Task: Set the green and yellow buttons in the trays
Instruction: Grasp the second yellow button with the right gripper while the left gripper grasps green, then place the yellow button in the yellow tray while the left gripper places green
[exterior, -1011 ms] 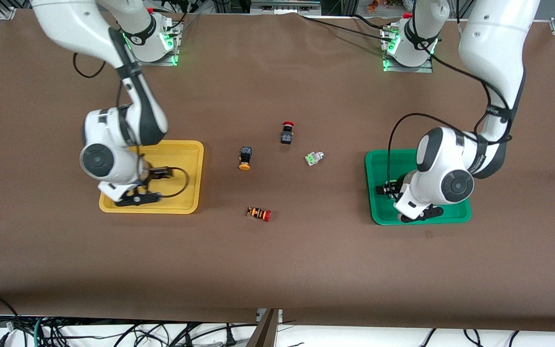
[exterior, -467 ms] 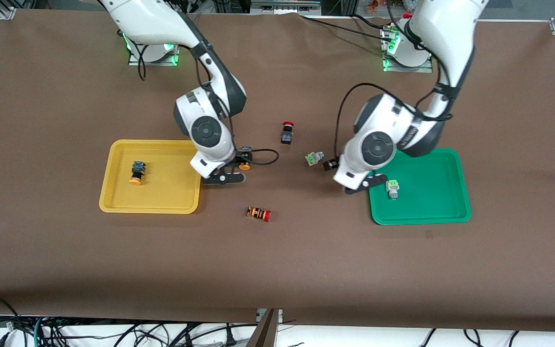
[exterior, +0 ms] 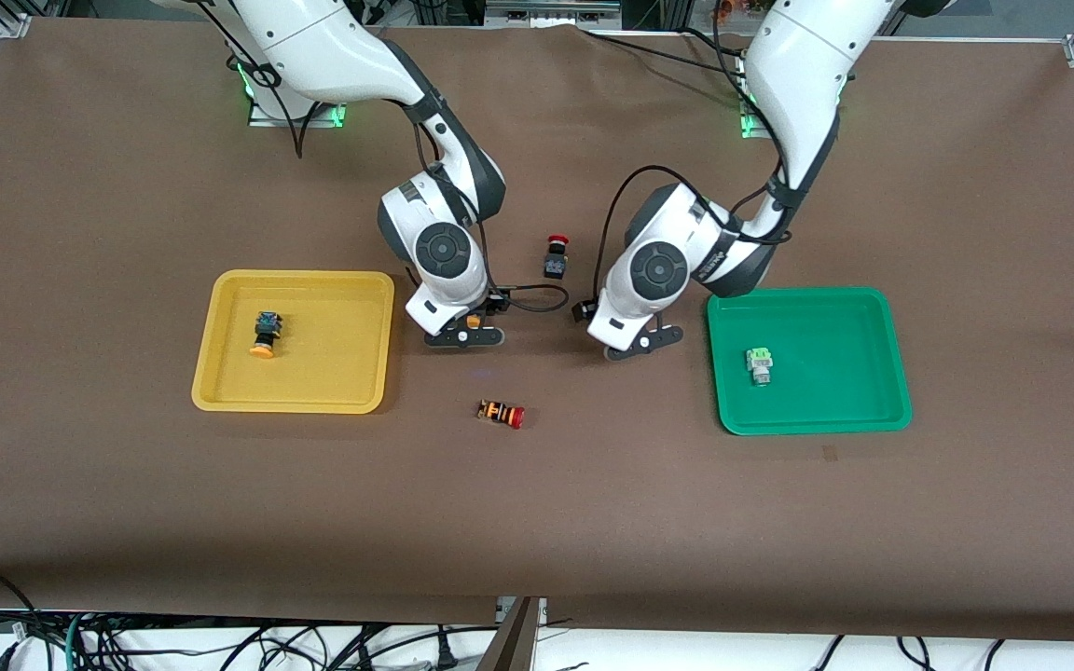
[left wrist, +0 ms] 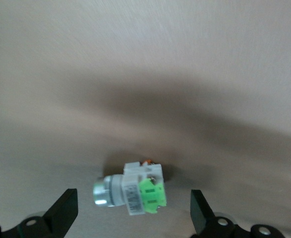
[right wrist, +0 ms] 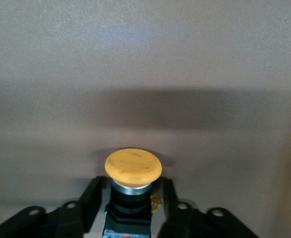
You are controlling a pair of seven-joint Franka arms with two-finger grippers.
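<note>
Trays sat at either end of my reach in the front view: the yellow tray (exterior: 220, 391) toward my right arm's end of the table, the green tray (exterior: 835, 410) toward my left arm's end. Each held one button already, a yellow button (exterior: 265, 334) in the yellow tray and a green button (exterior: 759, 364) in the green one, so I judged the job half done. My right gripper (exterior: 465, 334) was down at the table just beside the yellow tray, on its side toward the green one, with a second yellow cap (exterior: 474, 321) showing at it. My left gripper (exterior: 632, 347) was low between the two trays, close to the green one. A red-capped switch (exterior: 555, 256) and a striped switch (exterior: 501, 413) lay between the trays, not mine to move.

In my left wrist view, the gripper's fingers (left wrist: 62, 212) stood spread wide, released, with the other green button (left wrist: 131, 190) lying on its side between them, untouched.

In my right wrist view, the fingers (right wrist: 92, 198) sat close on either side of the black body under the yellow cap (right wrist: 133, 167); I judged them still closing on it.

Left to do: carry each to its tray.
</note>
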